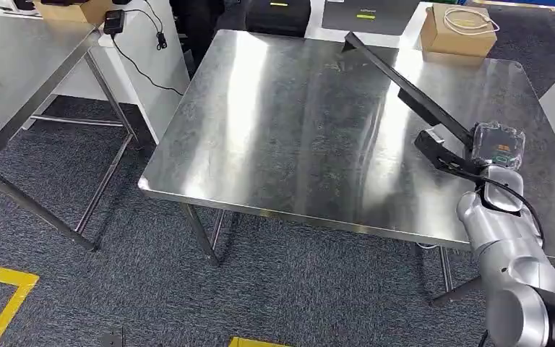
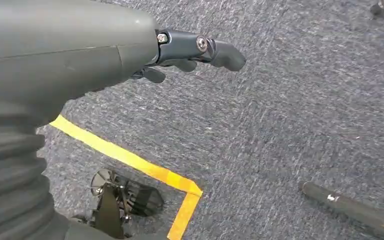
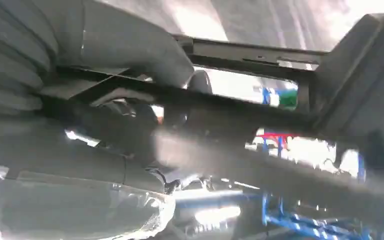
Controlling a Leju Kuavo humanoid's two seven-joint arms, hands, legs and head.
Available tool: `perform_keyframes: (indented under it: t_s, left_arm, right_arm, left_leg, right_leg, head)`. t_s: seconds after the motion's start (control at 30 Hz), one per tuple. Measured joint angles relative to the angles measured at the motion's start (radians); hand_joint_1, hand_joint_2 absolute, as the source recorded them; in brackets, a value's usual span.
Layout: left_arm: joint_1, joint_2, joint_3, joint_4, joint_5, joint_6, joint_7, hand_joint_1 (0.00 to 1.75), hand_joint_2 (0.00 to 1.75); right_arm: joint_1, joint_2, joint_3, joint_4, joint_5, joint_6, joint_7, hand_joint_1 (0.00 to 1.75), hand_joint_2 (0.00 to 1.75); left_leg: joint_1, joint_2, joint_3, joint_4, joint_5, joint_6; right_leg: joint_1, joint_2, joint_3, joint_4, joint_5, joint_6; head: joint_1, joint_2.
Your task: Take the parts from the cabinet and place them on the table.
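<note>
You see the right hand (image 1: 493, 150) gripping a long black part (image 1: 405, 90) above the steel table (image 1: 274, 137), near its right edge; the left hand (image 2: 180, 55) hangs empty, fingers loosely curled.

My right arm (image 1: 509, 249) is silver, built of rounded, smooth segments, with a black cable looping along its side and a black collar at the lowest joint. Behind my left fingers (image 2: 225, 52) sits a smooth grey hand shell, and behind that a grey ribbed cover (image 2: 10, 170). The fingers are dark grey, with two silver screws at their linkage. My right hand (image 3: 80, 60) has the same ribbed grey cover and smooth grey hand shell.
</note>
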Motion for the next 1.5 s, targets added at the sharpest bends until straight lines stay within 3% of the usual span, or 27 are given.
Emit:
perform_keyframes:
  t_s: [0.03,0.33,0.43,0.67,0.7,0.83,0.9,1.5]
  left_arm:
    - [0.0,0.001,0.0,0.0,0.0,0.0,0.0,0.0,0.0]
    - [0.005,0.003,-0.001,0.0,-0.032,-0.03,0.096,0.0,0.0]
    - [0.009,0.004,-0.001,0.0,-0.035,-0.03,0.103,0.0,0.0]
    - [0.012,0.004,-0.002,0.0,-0.043,-0.046,0.108,0.0,0.0]
    - [0.012,0.004,-0.002,0.0,-0.044,-0.048,0.11,0.0,0.0]
    - [0.012,0.004,-0.002,0.0,-0.044,-0.066,0.12,0.0,0.0]
    - [0.012,0.004,-0.002,0.0,-0.045,-0.069,0.126,0.0,0.0]
    - [0.011,0.005,-0.002,0.0,-0.053,-0.086,0.143,0.0,0.0]
  right_arm:
    - [-0.005,0.001,0.0,0.001,0.0,0.016,0.014,0.0,1.75]
    - [-0.033,-0.008,0.012,0.017,0.0,0.119,0.097,0.0,1.75]
    - [-0.033,-0.012,0.012,0.019,0.0,0.131,0.106,0.0,1.75]
    - [-0.036,-0.035,-0.002,0.027,-0.001,0.254,0.192,0.0,1.75]
    - [-0.037,-0.039,-0.006,0.028,-0.001,0.277,0.205,0.0,0.0]
    - [-0.043,-0.055,-0.037,0.034,-0.003,0.45,0.272,0.0,0.0]
    - [-0.047,-0.066,-0.062,0.035,-0.004,0.503,0.29,0.0,0.0]
    - [-0.184,-0.102,-0.113,0.035,0.0,0.583,0.296,0.0,0.0]
  left_leg:
    - [0.0,0.0,0.0,0.0,0.0,0.0]
    - [-0.001,-0.001,0.0,0.0,0.0,0.0]
    - [-0.001,0.0,0.0,0.0,0.0,0.0]
    - [-0.001,-0.001,0.0,0.0,0.0,0.001]
    - [-0.001,-0.001,0.0,0.0,0.0,0.001]
    - [-0.001,-0.001,0.0,0.0,0.0,0.001]
    - [-0.002,-0.001,0.0,0.0,0.001,0.002]
    - [-0.002,0.0,0.001,0.0,0.001,0.003]
  right_leg:
    - [0.0,0.0,0.0,0.0,0.0,0.0]
    - [-0.001,-0.001,0.0,0.0,0.0,0.0]
    - [-0.001,0.0,0.0,0.0,0.0,0.0]
    - [-0.001,-0.001,0.001,0.0,0.0,0.0]
    - [-0.001,-0.001,0.001,0.0,0.0,0.0]
    - [-0.001,-0.001,0.001,0.0,0.001,0.001]
    - [-0.001,-0.001,0.001,0.0,0.001,0.001]
    - [-0.002,-0.001,0.001,0.0,0.001,0.001]
  head:
    - [0.0,0.0]
    - [0.0,0.0]
    - [0.0,0.0]
    - [0.0,0.0]
    - [0.0,0.0]
    - [0.0,0.0]
    - [0.0,0.0]
    - [0.0,0.0]
